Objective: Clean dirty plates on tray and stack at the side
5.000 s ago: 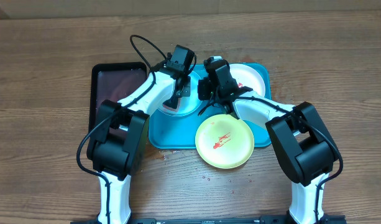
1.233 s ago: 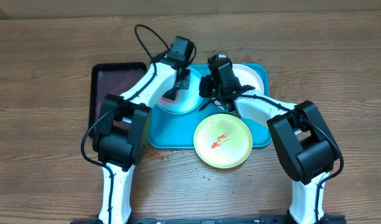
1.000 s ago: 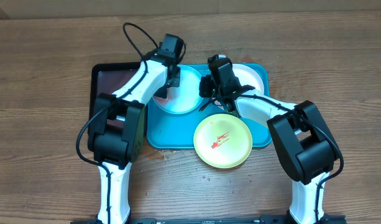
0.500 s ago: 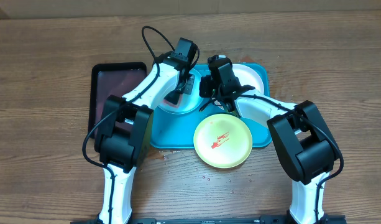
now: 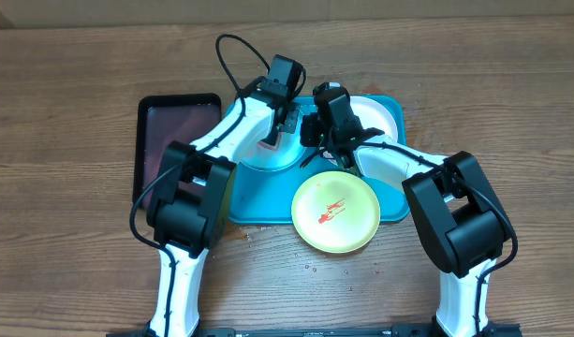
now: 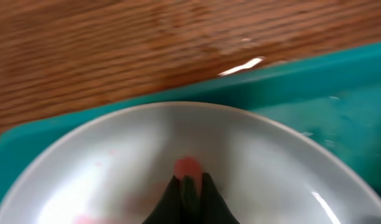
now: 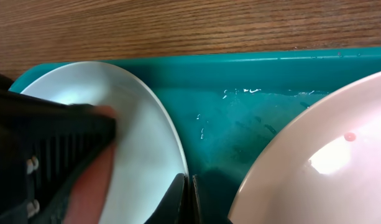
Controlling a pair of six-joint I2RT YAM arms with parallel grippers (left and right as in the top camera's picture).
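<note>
The light blue plate [image 5: 288, 155] lies at the far left of the turquoise tray [image 5: 258, 195]. My left gripper [image 5: 273, 138] stands down in it, shut on a pinkish-red wiping pad [image 5: 270, 142] pressed against the plate's inside [image 6: 115, 155]. Only the pad's pink tip [image 6: 187, 167] shows past the left gripper [image 6: 189, 185]. My right gripper [image 5: 311, 140] is shut on that plate's right rim [image 7: 178, 168], with its fingers [image 7: 185, 190] meeting at the edge. The white plate [image 5: 380, 117] sits at the tray's far right. The pale green plate [image 5: 336, 212], smeared red, overlaps the tray's front edge.
A black tray [image 5: 169, 131] with a dark reddish inside lies left of the turquoise one. The two arms come close together over the tray's far half. Bare wooden table [image 5: 511, 112] surrounds everything.
My left gripper has swept with the pad a short way across the light blue plate. The right arm and the plates have not moved.
</note>
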